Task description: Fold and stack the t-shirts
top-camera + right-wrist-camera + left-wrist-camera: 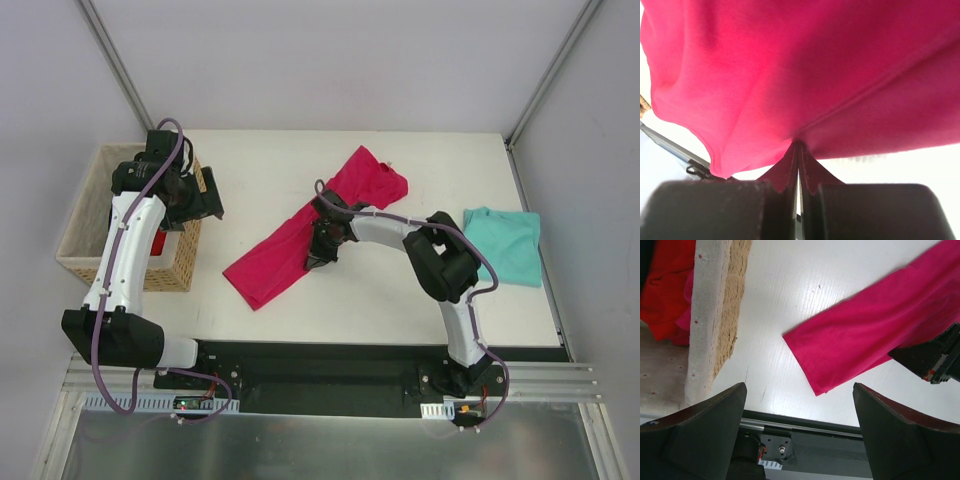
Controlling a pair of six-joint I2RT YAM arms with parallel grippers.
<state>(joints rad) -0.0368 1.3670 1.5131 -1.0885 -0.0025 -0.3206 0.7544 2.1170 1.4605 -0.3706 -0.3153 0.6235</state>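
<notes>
Pink t-shirt (pixel 300 240): drawn out into a long narrow band across the middle of the worktop (pixel 260 170).
Long axis: diagonal – one end points to the near-left, the other, bunched and wider, to the far-right.
Near-left end: a straight hem is seen in the left wrist view, lying flat on the white surface, well short of the near edge.
Right gripper (pixel 798 145): pressed together, pinching the pink t-shirt at its near long edge about halfway along the band; a fold of cloth is gathered between the fingers (pixel 785 172).
Left gripper (pixel 799 390): spread wide, nothing between the jaws; it is held above the right wall of the basket (pixel 75 250), apart from the pink cloth.
Teal t-shirt (pixel 505 243): laid as a compact patch at the right edge of the worktop, well apart from the pink one, with the right arm passing just beside its left side.
Basket: stood at the left edge of the worktop – red cloth (pixel 667 285) is seen inside.
Open room: bare worktop is found between the basket and the band's near-left end, along the whole far edge, and in the near strip in front of the band.
</notes>
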